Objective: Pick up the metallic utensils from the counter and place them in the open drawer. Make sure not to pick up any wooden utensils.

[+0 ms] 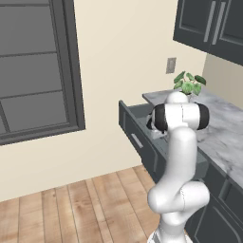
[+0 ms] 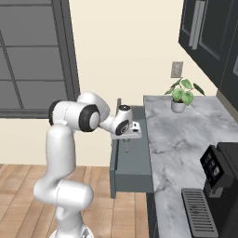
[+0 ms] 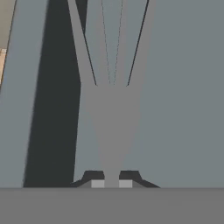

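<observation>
My gripper is shut on the handle of a grey metal fork, one of the metallic utensils. In the hand view its tines point away from me over the grey floor of the open drawer. From the right base view, the gripper hangs above the drawer, and the fork dangles into it. The drawer juts out from under the marble counter, with my arm in front of the hand. The wooden utensils are out of view.
A potted plant stands at the counter's far end by the wall. A black coffee machine sits at the near right. Dark upper cabinets hang above. Wooden floor lies left of the drawer.
</observation>
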